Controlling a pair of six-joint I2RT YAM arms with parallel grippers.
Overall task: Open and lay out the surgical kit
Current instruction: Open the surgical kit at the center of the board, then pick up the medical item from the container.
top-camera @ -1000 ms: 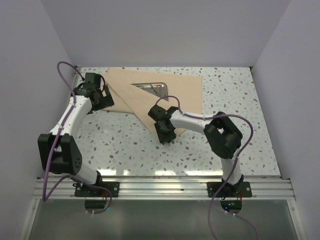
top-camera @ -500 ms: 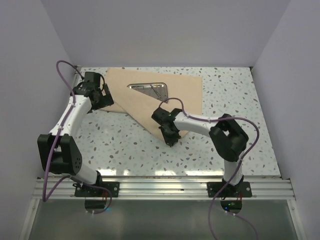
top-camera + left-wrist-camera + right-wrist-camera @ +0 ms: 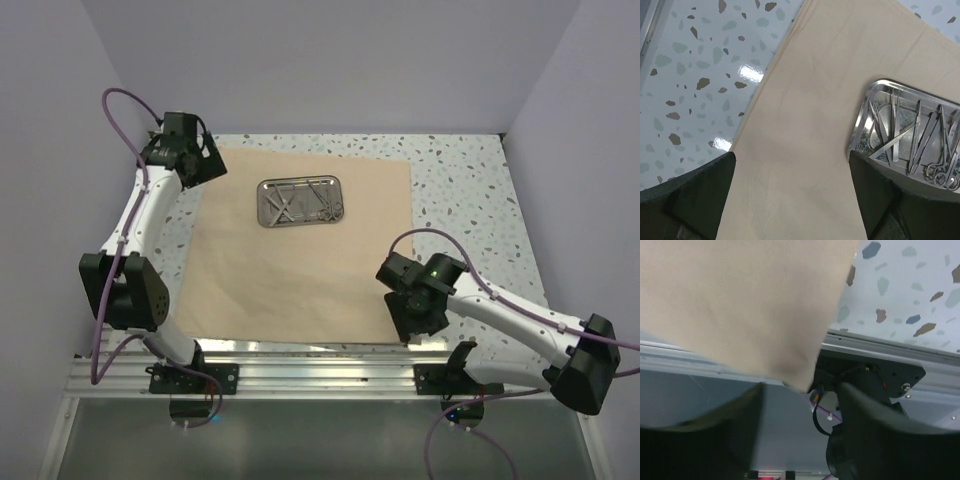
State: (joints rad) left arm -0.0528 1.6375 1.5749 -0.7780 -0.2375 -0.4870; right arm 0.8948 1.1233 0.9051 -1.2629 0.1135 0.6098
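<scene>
Speckled white terrazzo table (image 3: 470, 200), seen from above, bearing the opened kit. The large beige cloth wrap (image 3: 300, 265) lies unfolded as one flat, nearly square sheet, smooth with faint creases. It covers the middle of the table from the far edge to the near one. Its near right corner reaches over the grey metal rail (image 3: 920, 352).

On the far half of the cloth rests the shiny rectangular steel tray with rounded corners (image 3: 858, 131). It holds a loose, crossed heap of thin metal tweezers and scissors (image 3: 900, 142).

The left gripper (image 3: 791, 165) hovers over the cloth's far left part, fingers wide apart, gripping nothing. The right gripper (image 3: 800, 400) is at the near right corner, fingers apart, cloth unpinched.
</scene>
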